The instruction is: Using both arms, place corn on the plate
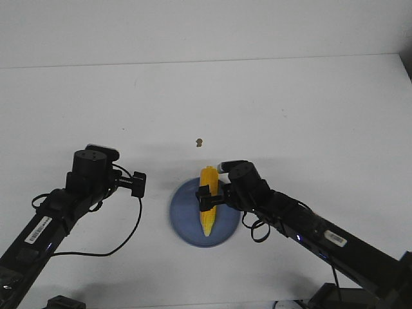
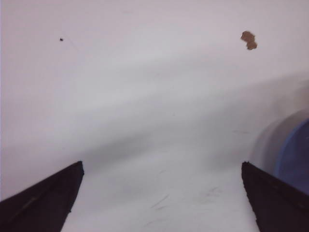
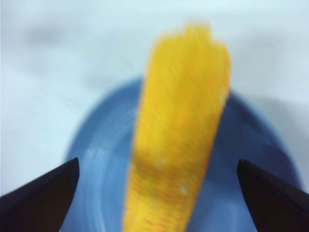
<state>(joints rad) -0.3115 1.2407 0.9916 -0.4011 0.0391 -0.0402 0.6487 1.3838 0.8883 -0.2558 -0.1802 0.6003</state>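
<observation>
The yellow-orange corn (image 1: 208,201) lies lengthwise on the blue plate (image 1: 183,222), its blunt end reaching past the far rim. My right gripper (image 1: 214,195) is open and straddles the cob's middle. In the right wrist view the corn (image 3: 178,135) sits between the spread fingers with blue plate (image 3: 96,159) showing on both sides of the right gripper (image 3: 157,163). Left of the plate, my left gripper (image 1: 138,185) is open over bare table. The left wrist view shows the left gripper (image 2: 161,165) with nothing between its fingers and the plate rim (image 2: 294,154) at the edge.
A small brown speck (image 1: 199,141) lies on the white table beyond the plate, also visible as a brown speck (image 2: 248,39) in the left wrist view. A loose black cable (image 1: 125,238) loops from the left arm over the table.
</observation>
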